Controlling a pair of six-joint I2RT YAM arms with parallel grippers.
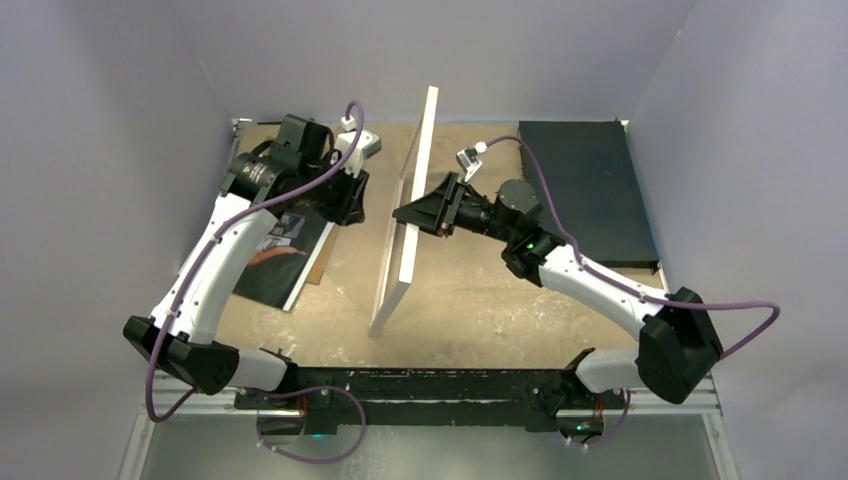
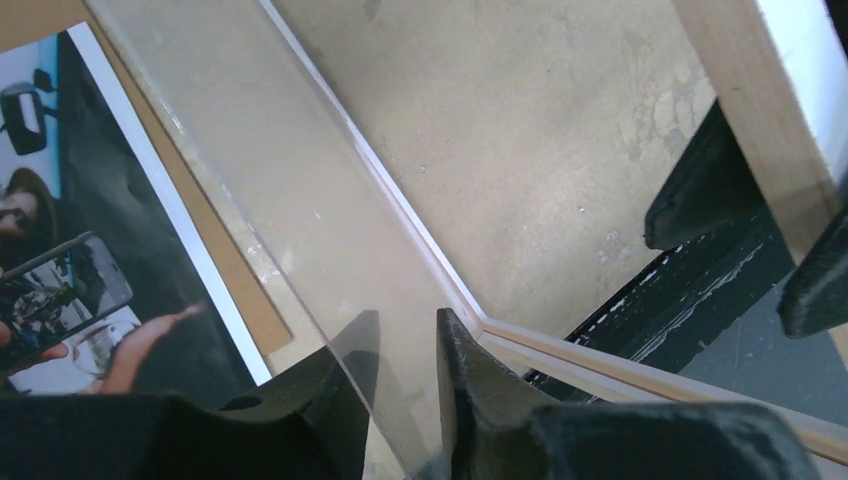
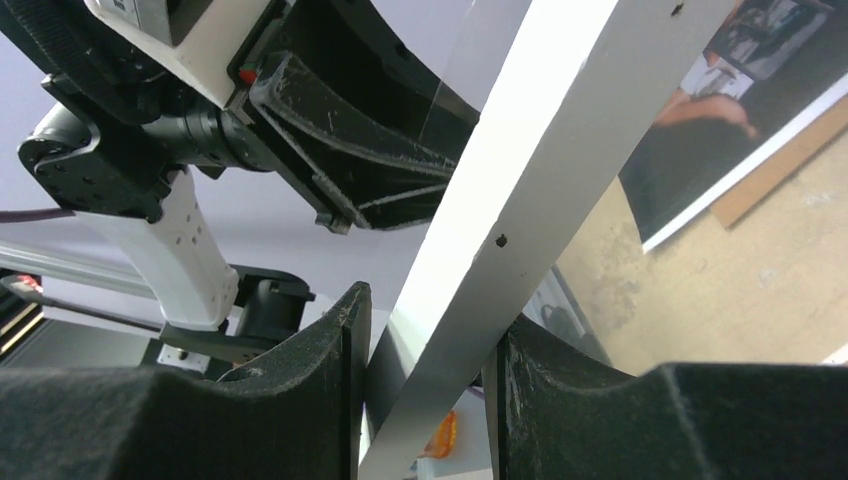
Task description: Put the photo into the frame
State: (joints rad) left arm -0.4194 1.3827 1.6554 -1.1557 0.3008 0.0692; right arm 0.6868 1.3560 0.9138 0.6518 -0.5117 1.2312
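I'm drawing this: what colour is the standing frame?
Mostly white: the frame shows best in the right wrist view.

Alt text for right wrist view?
The right gripper clamps the white edge of the frame, which crosses the view diagonally. The left arm is behind it; the photo lies flat at upper right.

No readable text, labels, brands or numbers on photo [image 2: 100,215] or frame [image 3: 530,200].
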